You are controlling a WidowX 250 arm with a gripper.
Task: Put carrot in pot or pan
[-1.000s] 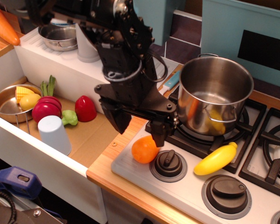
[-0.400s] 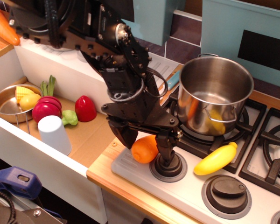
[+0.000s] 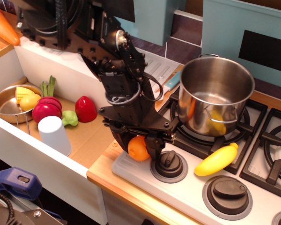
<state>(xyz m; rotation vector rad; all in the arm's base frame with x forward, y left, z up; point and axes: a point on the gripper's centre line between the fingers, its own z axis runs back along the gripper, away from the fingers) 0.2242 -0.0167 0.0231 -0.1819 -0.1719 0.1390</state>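
One plump orange carrot (image 3: 138, 148) sits at the front left corner of the toy stove (image 3: 187, 192), just beside the leftmost knob (image 3: 168, 162), and the black gripper (image 3: 141, 149) has its two fingers down on either side of it, pinching it or very nearly so; the contact itself is hidden by the fingers, so a firm grip is a judgement, not a certainty. The carrot lies right between the jaws, not off to a side, and too much of it is covered to read which way its tapered end points. The move ahead turns on this: the tall steel pot (image 3: 215, 93) stands on the burner at about two o'clock from the carrot, near but with its rim well above the carrot, so the toy must be lifted clear of that rim before it travels over. A yellow banana-shaped toy (image 3: 216, 159) lies at three o'clock from the carrot, beyond the knob. At nine to ten o'clock, in the lower tray, are a red toy (image 3: 85, 108), a white cup (image 3: 54, 135) and a small bowl (image 3: 4, 104) of yellow food. No brand, label or writing can be read anywhere.
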